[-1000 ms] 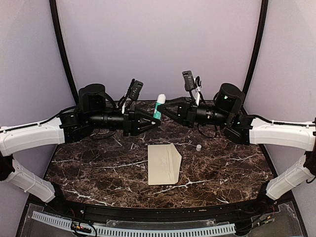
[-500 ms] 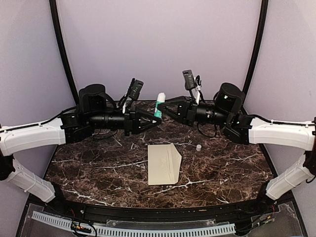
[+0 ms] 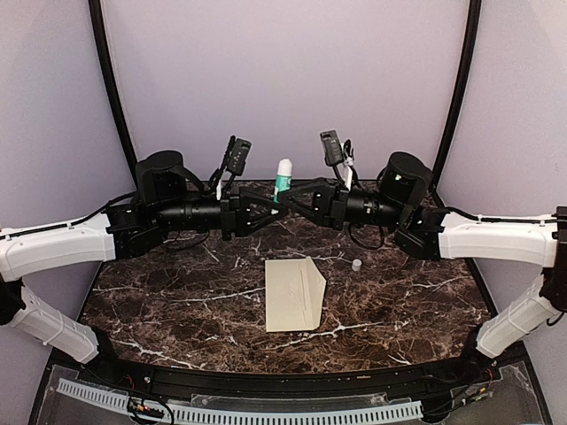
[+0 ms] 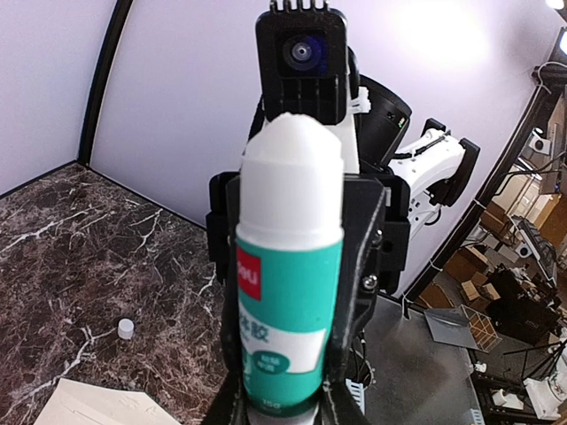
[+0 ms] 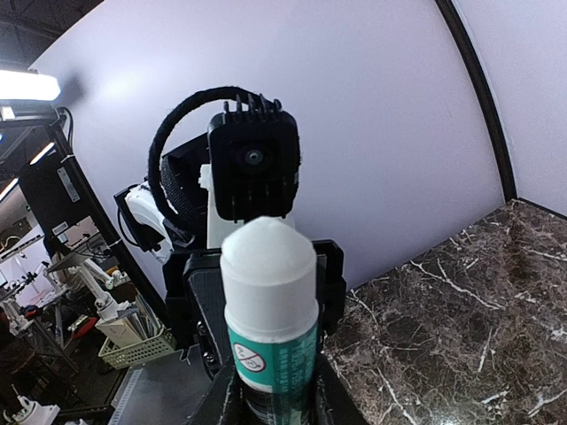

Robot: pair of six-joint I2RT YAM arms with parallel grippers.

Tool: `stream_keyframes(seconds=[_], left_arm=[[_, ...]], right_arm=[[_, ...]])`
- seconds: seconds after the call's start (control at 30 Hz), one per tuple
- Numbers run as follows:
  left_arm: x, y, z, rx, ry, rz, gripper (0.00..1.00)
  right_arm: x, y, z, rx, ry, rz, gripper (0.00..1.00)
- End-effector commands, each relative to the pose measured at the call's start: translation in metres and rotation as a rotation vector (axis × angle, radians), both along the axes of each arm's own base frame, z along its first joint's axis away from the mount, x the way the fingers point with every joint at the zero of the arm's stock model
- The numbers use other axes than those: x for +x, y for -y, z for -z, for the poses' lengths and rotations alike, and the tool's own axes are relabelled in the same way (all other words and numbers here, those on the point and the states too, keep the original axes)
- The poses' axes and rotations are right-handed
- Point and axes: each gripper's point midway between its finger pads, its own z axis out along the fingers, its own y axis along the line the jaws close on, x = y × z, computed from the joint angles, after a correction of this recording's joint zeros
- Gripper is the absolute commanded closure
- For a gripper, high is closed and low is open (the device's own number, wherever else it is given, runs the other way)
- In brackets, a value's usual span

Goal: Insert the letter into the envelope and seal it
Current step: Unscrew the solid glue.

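Left gripper (image 3: 276, 212) jaws pinch an upright glue stick (image 3: 283, 180). Right gripper (image 3: 291, 200) jaws flank it, grip unclear. The envelope (image 3: 292, 294) lies flat on the worktop (image 3: 177, 292) below both jaws, contents hidden.

Reaching inward with the left arm (image 3: 177, 214) and the right arm (image 3: 381, 209), black forearms level, white upper links slanting in from the near corners. Meeting tip to tip at far centre. Clamping the left claw (image 3: 275, 207) on an upright white-and-teal glue stick (image 3: 283, 180). Flanking the same stick with the right claw (image 3: 289, 197); unclear whether pressing or loose.
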Motion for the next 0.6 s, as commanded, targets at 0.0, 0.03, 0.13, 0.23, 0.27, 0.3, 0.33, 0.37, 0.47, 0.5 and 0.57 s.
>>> stream_keyframes(seconds=[0.0, 0.03, 0.13, 0.23, 0.27, 0.3, 0.33, 0.37, 0.47, 0.5, 0.57], left_arm=[[-0.002, -0.008, -0.017, -0.050, 0.032, -0.008, 1.00], [-0.002, -0.008, -0.017, -0.051, 0.032, -0.006, 1.00], [-0.002, -0.008, -0.015, -0.046, 0.025, -0.007, 1.00], [0.000, -0.012, -0.015, -0.039, 0.020, -0.021, 0.71], [0.000, -0.013, -0.012, -0.031, 0.014, -0.027, 0.55], [0.001, -0.017, -0.015, -0.035, 0.017, -0.040, 0.47], [0.001, -0.020, -0.013, -0.030, 0.011, -0.047, 0.36], [0.002, -0.025, -0.017, -0.038, 0.016, -0.065, 0.32], [0.005, -0.038, -0.022, -0.049, 0.021, -0.111, 0.19], [0.007, -0.040, -0.024, -0.053, 0.020, -0.123, 0.18], [0.010, -0.043, -0.032, -0.068, 0.025, -0.139, 0.16]], right_arm=[[-0.013, -0.004, -0.008, 0.028, 0.024, -0.057, 0.80], [-0.013, -0.004, -0.008, 0.027, 0.024, -0.060, 0.83], [-0.013, -0.003, -0.010, 0.031, 0.029, -0.061, 0.93], [-0.012, 0.000, -0.012, 0.036, 0.038, -0.040, 0.97], [-0.010, 0.002, -0.012, 0.035, 0.040, -0.026, 0.97], [-0.009, 0.003, -0.013, 0.031, 0.045, -0.014, 0.97], [-0.007, 0.005, -0.013, 0.025, 0.049, -0.003, 0.98], [-0.006, 0.006, -0.013, 0.018, 0.052, 0.008, 0.98], [-0.003, 0.006, -0.009, -0.018, 0.066, 0.026, 0.98], [-0.003, 0.006, -0.008, -0.031, 0.067, 0.026, 0.98], [-0.003, 0.005, -0.006, -0.047, 0.069, 0.024, 0.98]])
